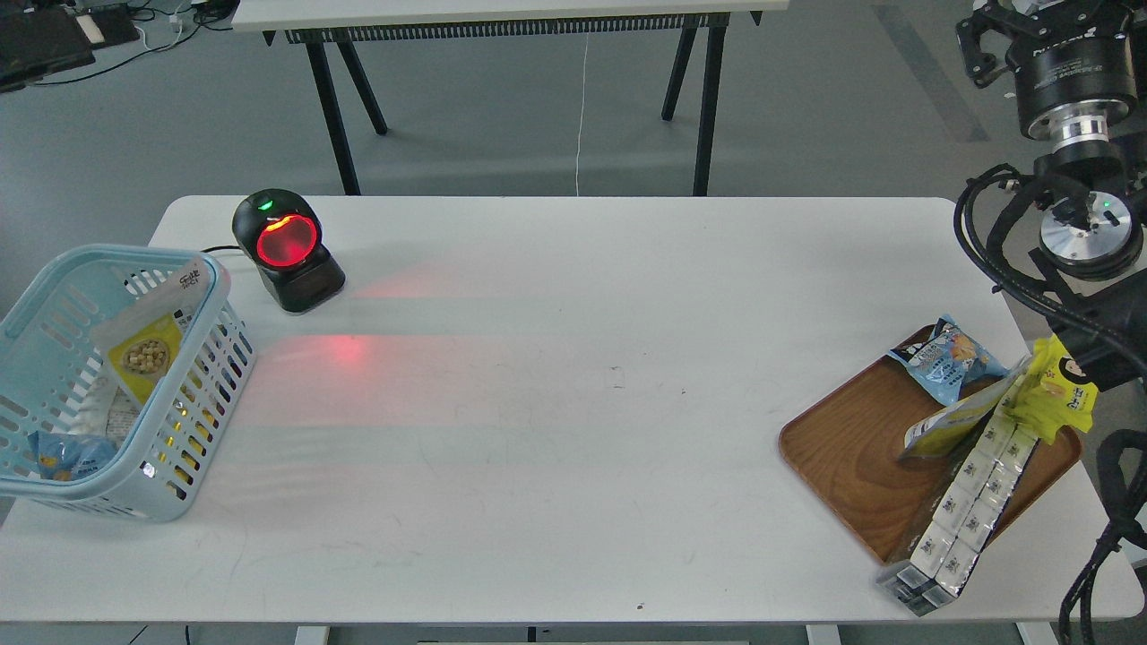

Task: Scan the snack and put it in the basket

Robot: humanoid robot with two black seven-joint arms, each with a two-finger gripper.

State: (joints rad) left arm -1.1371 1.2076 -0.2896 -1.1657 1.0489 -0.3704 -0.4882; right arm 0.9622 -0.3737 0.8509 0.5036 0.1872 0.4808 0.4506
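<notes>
The right arm's gripper (995, 36) is seen at the upper right, but its finger opening cannot be told (too dark), and nothing is held. The white-and-yellow stand-up nut pouch (148, 345) is leaned inside the light blue slotted plastic basket (211, 358), left of the black red-glowing scanner (285, 251) on the white table (556, 448).

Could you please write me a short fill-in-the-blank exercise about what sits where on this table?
1. The snack leans inside the light blue ____.
2. The scanner window glows ____.
3. The blue snack bag lies on the brown wooden ____.
4. The scanner stands on the white ____.

Missing words: basket; red; tray; table.
</notes>
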